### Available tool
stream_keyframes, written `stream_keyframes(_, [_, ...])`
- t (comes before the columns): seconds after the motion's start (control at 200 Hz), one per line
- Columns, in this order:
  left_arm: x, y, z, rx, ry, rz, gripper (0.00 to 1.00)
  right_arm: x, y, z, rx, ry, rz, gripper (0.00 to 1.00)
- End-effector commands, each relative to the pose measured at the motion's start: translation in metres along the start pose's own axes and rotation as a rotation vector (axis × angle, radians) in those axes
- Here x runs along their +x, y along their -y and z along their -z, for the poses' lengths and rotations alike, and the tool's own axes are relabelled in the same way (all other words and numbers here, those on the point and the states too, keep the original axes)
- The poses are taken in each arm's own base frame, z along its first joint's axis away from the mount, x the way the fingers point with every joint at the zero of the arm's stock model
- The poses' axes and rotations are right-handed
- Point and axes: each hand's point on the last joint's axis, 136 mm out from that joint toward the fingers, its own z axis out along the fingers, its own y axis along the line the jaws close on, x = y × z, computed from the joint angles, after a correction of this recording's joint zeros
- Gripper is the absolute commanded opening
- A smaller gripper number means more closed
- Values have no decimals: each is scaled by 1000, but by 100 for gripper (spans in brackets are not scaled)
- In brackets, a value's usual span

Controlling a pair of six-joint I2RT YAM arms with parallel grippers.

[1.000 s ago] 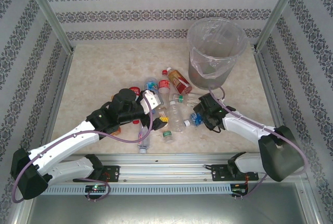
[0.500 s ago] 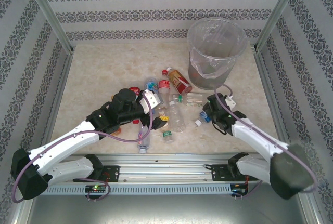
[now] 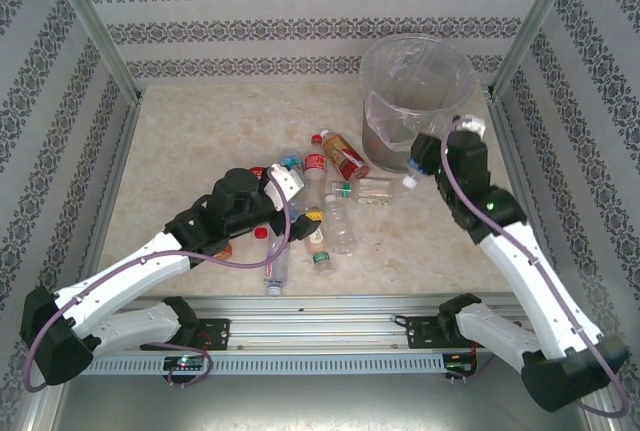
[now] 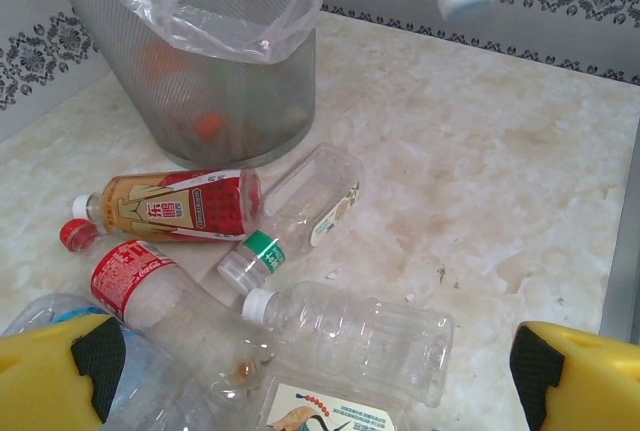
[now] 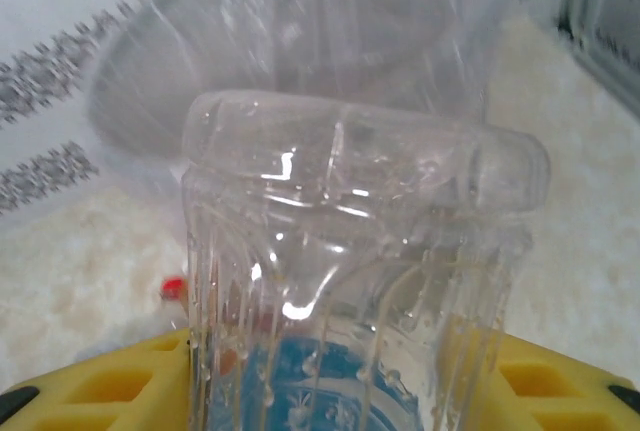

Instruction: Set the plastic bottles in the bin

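Right hand (image 3: pixel 427 154): it is clamping tight round a clear bottle (image 5: pixel 350 281) with a blue label, the white cap pointing down.
Left hand (image 4: pixel 320 381): it is hovering wide open, holding nothing, over the bottles (image 4: pixel 350 336) lying on the surface (image 4: pixel 500 151).
Bin (image 3: pixel 415 46): it is standing far right, just beyond the raised bottle.
Doing it well: I'd be lifting clear of the rim and liner before letting go.
Views: the left wrist camera is showing coloured shapes through the bin wall, while the overhead one is placing the right hand beside that wall.
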Motion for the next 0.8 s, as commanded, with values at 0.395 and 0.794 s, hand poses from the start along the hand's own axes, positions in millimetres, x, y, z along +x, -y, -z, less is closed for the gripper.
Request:
stream_keyframes(0.395, [-21,-36,13,-179,64,87,100,-112,-46,-113,-54,-29,201,58])
stream_keyframes(0.794, [-6,-57,30,-317,36,247,100,-112,-27,-150,-37,-103,234,98])
